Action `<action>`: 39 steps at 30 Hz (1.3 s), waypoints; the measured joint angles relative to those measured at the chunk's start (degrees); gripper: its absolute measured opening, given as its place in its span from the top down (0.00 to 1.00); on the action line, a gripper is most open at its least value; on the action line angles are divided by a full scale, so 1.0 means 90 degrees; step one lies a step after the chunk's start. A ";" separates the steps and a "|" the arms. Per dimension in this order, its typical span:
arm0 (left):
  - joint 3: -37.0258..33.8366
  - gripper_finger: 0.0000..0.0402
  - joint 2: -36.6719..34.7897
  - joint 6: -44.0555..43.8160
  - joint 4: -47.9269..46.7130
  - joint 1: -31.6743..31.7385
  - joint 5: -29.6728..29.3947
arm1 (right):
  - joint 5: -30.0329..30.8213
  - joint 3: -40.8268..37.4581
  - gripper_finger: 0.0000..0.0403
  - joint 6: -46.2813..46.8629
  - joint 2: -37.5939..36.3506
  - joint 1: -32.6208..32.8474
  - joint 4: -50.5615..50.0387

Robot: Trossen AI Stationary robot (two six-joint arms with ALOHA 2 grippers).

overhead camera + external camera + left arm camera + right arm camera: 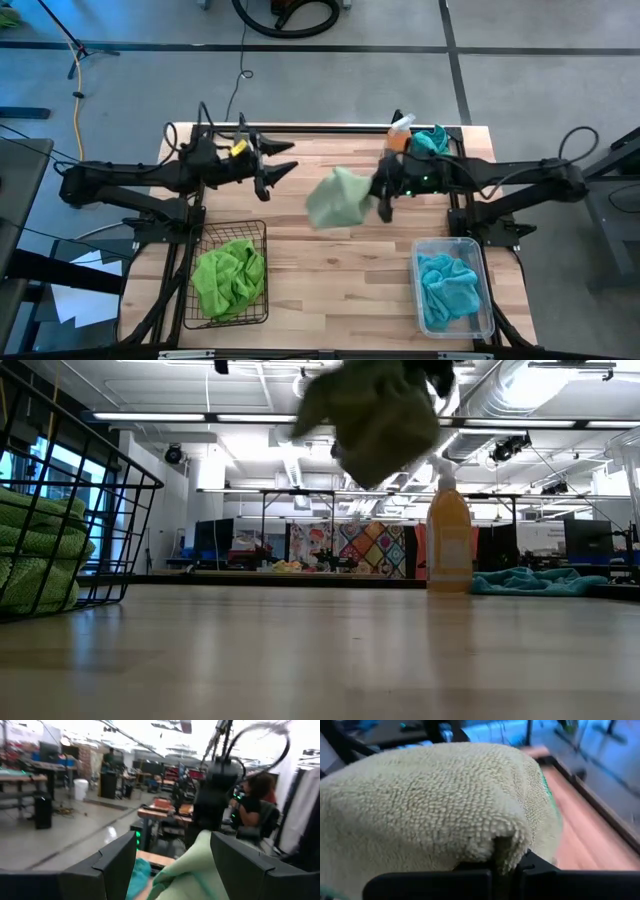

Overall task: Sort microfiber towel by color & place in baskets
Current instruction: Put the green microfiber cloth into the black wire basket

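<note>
A pale green microfiber towel (335, 197) hangs in the air over the middle of the table, held by my right gripper (383, 200), which is shut on it. In the low view the towel (370, 415) floats well above the tabletop. My left gripper (278, 170) is open and hovers just to the towel's left, touching nothing. Its wrist view shows the towel (190, 870) ahead between its spread fingers. More green cloth fills the black wire basket (190, 290). Turquoise cloth lies in the clear plastic basket (487, 290). Another turquoise towel (430, 140) rests on the table's far right corner. My right gripper holds the green towel by a bunched fold (507, 847), pinched between its two fingers (535, 870). The fingers come in roughly level from the table's right side. The towel is lifted clear of the table and bulges out past the fingers toward the left, hanging slack.
An orange spray bottle (400, 132) with a white nozzle stands at the far edge beside the turquoise towel (540, 580). The wire basket (60, 510) sits near left, the plastic one near right. Bare wood lies between them. A person (255, 800) sits beyond the table.
</note>
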 joint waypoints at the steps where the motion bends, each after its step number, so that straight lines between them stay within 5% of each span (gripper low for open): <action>1: 0.0000 0.39 0.0081 -0.0078 0.0026 -0.0061 0.0012 | -0.0013 0.0114 1.00 -0.0149 0.0138 0.0074 0.0192; 8: 0.0387 0.39 0.0493 -0.0253 -0.0162 -0.0413 0.0515 | -0.0019 0.0993 1.00 -0.0980 0.0816 0.0161 0.0089; 19: 0.1786 0.33 0.1210 -0.0255 -0.2411 -0.0448 0.0915 | -0.0705 0.1304 1.00 -0.1566 0.1153 0.0165 0.0129; 27: 0.1816 0.33 0.1868 -0.0422 -0.2593 -0.0464 0.1583 | -0.0747 0.1310 1.00 -0.2132 0.1260 0.0255 0.0185; 39: 0.1817 0.33 0.2068 0.0314 -0.2841 -0.0562 0.1628 | -0.0833 0.1310 1.00 -0.2348 0.1262 0.0255 0.0393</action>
